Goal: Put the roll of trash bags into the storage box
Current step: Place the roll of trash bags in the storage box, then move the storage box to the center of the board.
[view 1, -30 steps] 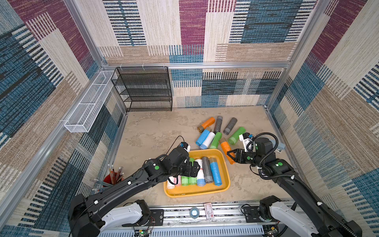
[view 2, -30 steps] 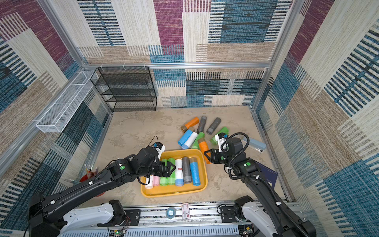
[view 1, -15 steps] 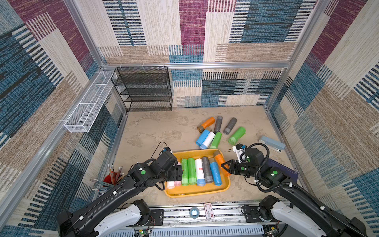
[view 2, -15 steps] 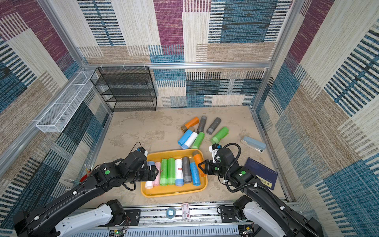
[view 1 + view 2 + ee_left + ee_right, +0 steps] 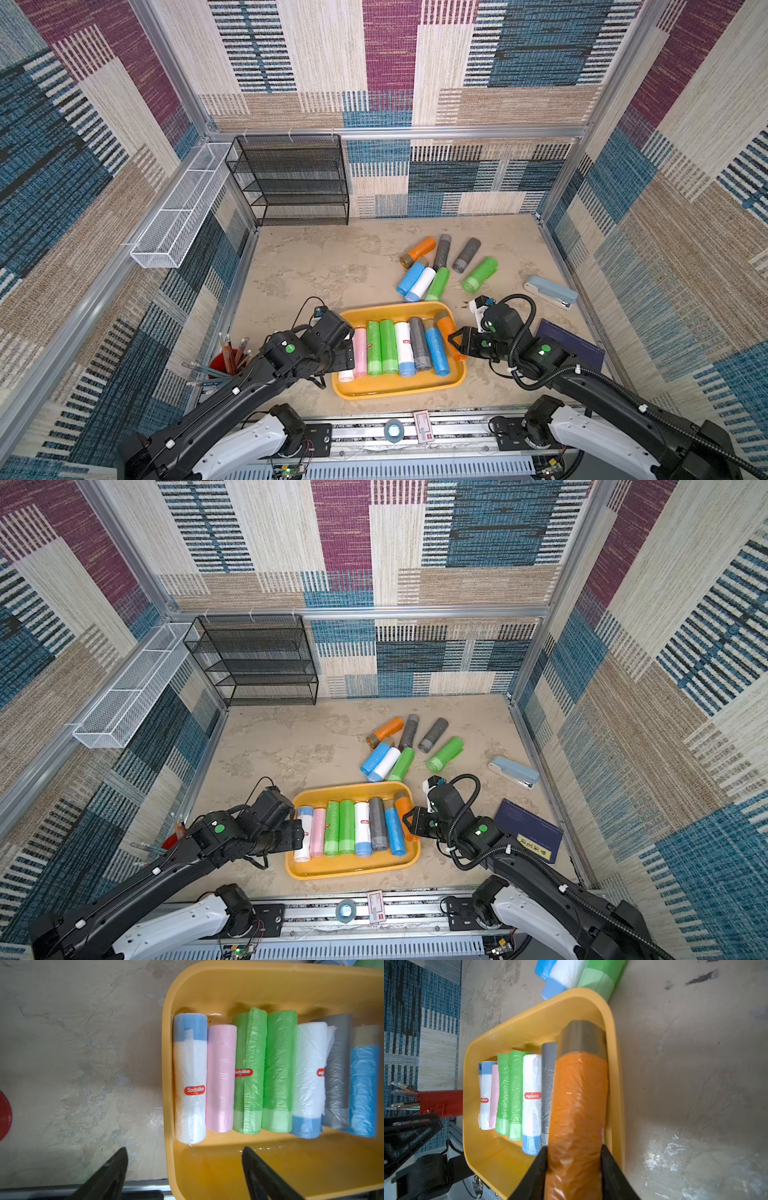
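The storage box (image 5: 399,391) (image 5: 353,871) is a shallow yellow-orange tray near the table's front edge, with several rolls lying side by side in it. My right gripper (image 5: 456,344) (image 5: 574,1153) is shut on an orange roll of trash bags (image 5: 446,328) (image 5: 405,810) (image 5: 579,1105). It holds that roll over the box's right end, beside the blue roll (image 5: 436,351). I cannot tell whether the orange roll touches the box floor. My left gripper (image 5: 347,359) (image 5: 185,1148) is open and empty, straddling the box's left rim (image 5: 166,1064) near a white roll (image 5: 190,1084).
Several loose rolls (image 5: 440,266) lie on the table behind the box. A grey-blue stapler (image 5: 550,291) and a dark blue booklet (image 5: 571,345) sit at the right. At the left stands a red pencil cup (image 5: 224,365). A black mesh rack (image 5: 295,183) and a white wire basket (image 5: 178,208) are at the back left.
My right gripper has carried the orange roll forward and leftward, from beyond the box's right corner to over its right end. My left gripper has drawn back from the white roll to the box's left rim.
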`<state>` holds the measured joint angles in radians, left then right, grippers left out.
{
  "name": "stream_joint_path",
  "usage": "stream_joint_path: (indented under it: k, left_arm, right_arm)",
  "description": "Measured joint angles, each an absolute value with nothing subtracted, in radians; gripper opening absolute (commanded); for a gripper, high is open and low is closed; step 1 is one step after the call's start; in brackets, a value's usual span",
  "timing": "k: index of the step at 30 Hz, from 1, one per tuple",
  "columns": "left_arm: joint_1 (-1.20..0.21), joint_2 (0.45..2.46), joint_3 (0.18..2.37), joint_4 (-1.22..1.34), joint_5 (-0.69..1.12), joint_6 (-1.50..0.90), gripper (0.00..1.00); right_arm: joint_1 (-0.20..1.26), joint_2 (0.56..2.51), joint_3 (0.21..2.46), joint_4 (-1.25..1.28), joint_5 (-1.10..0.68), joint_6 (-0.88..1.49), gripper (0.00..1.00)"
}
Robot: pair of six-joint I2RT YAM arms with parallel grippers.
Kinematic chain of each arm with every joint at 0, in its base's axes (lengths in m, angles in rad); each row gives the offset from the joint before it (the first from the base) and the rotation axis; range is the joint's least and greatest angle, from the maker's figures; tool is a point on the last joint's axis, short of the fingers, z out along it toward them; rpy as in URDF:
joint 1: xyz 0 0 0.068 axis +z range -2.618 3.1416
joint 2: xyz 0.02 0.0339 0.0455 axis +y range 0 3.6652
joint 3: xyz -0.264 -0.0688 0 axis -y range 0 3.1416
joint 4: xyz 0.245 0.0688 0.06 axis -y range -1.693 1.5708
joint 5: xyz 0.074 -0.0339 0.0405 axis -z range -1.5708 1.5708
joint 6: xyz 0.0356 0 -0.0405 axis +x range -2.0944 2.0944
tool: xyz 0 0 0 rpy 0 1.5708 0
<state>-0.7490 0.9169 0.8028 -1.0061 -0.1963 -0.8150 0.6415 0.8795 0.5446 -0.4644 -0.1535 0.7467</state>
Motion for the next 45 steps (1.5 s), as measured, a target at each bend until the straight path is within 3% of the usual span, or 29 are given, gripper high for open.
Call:
stream_joint_path:
  k: [6, 22, 30, 34, 42, 45]
  left_arm:
    - [-0.740, 0.950, 0.796, -1.003, -0.204, -0.807, 0.71]
    - [-0.713, 1.050, 0.726, -0.875, -0.207, -0.773, 0.50]
    - [-0.709, 1.075, 0.715, -0.804, -0.203, -0.752, 0.27]
    - [-0.709, 1.077, 0.711, -0.776, -0.203, -0.752, 0.23]
    - [-0.709, 1.102, 0.710, -0.738, -0.204, -0.756, 0.21]
    - [-0.709, 1.103, 0.710, -0.733, -0.204, -0.756, 0.21]
  right_arm:
    - [0.661, 0.913, 0.552, -0.468, -0.112, 0.758, 0.39]
    - [0.683, 0.941, 0.519, -0.408, -0.067, 0.781, 0.39]
    - [0.687, 0.951, 0.501, -0.383, -0.005, 0.789, 0.40]
    - [0.692, 0.971, 0.504, -0.389, 0.038, 0.788, 0.41]
    - [0.694, 0.986, 0.529, -0.428, 0.106, 0.779, 0.51]
    - [0.696, 0.979, 0.546, -0.443, 0.115, 0.769, 0.68]
